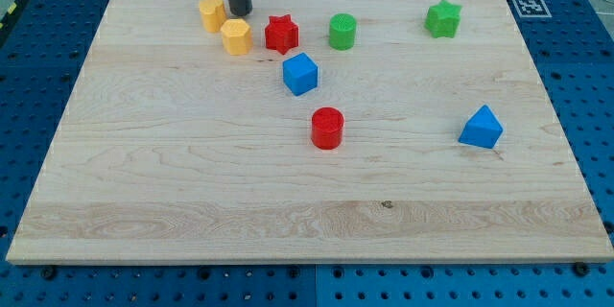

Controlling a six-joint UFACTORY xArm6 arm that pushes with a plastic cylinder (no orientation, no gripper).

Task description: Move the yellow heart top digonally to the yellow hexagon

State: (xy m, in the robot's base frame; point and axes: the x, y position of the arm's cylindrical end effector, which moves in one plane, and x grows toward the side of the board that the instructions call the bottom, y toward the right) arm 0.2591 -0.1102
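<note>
Only one camera here, so one view to go through.

My tip [240, 12] is down on the wooden board [288, 201] near the view's top left, sitting just to the right of the yellow heart [212, 13] and just above the yellow hexagon [236, 35]. It looks like it's touching or almost touching the heart's right side, hard to say which from this angle. No claw on this rig at all, just a plain rod, so there's nothing released or clenched to report; it only shoves things.

The heart is already up and to the left of the hexagon, the two of them practically touching corner to corner. So going by the task, I'd say the heart is pretty much in its diagonal spot and this is either the last nudge or fine tuning. The tip being tucked into the gap above the hexagon makes sense if the idea is to press the heart leftward without bumping the hexagon, though it's a tight squeeze and a sloppy push could drag the hexagon along.

Rest of the board, for the record: a red star [281, 34] just right of the hexagon, a green cylinder [342, 32] further right, a green star [443, 19] off toward the top right. A blue cube [300, 74] sits below the red star, a red cylinder [327, 128] near the middle, and a blue wedge-ish block [481, 128] well apart on the right. None of those are near the action.
</note>
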